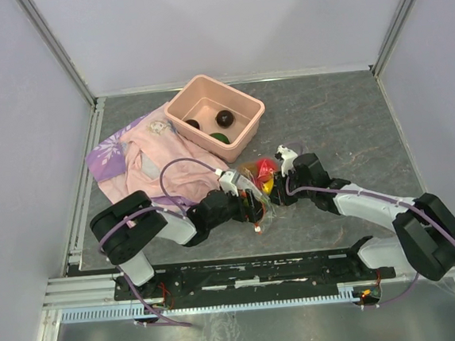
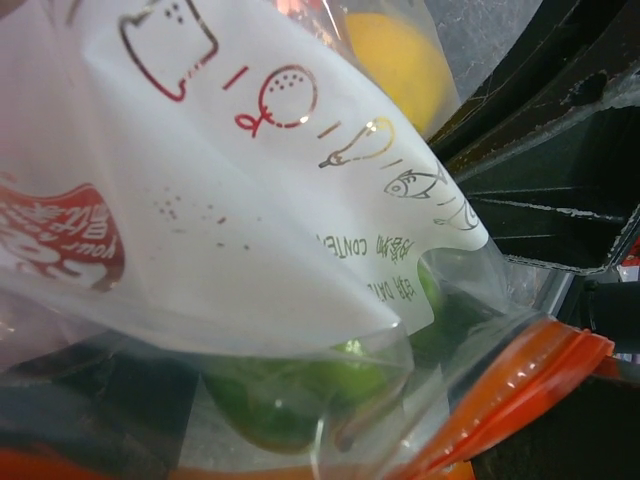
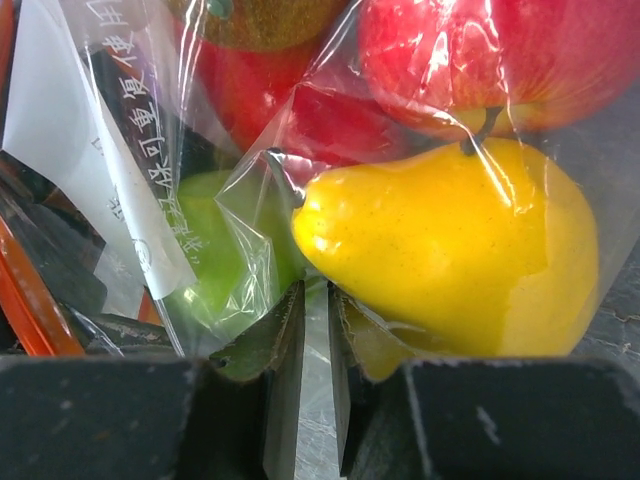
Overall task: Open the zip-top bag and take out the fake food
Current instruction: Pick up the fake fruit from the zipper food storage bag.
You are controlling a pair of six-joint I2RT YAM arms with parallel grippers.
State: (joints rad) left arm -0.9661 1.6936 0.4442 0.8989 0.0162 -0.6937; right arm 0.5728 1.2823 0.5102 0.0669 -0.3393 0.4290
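Observation:
The zip-top bag (image 1: pixel 258 185) lies crumpled on the table between my two grippers. Fake food shows through its plastic: a yellow pear (image 3: pixel 450 250), a red apple (image 3: pixel 500 60) and a green fruit (image 2: pixel 290 400). My right gripper (image 3: pixel 315 290) is shut on a fold of the clear bag film just under the pear. From the left, my left gripper (image 1: pixel 248 200) stands open at the bag's mouth; its fingers are hidden in the left wrist view, which the white label and orange zip strip (image 2: pixel 540 370) fill.
A salmon-pink tub (image 1: pixel 249 125) stands behind the bag, with two dark fruits (image 1: pixel 224 117) and a green one inside. A pink-and-purple cloth (image 1: pixel 143 158) lies at the back left. Metal rails border the table's left and near edges.

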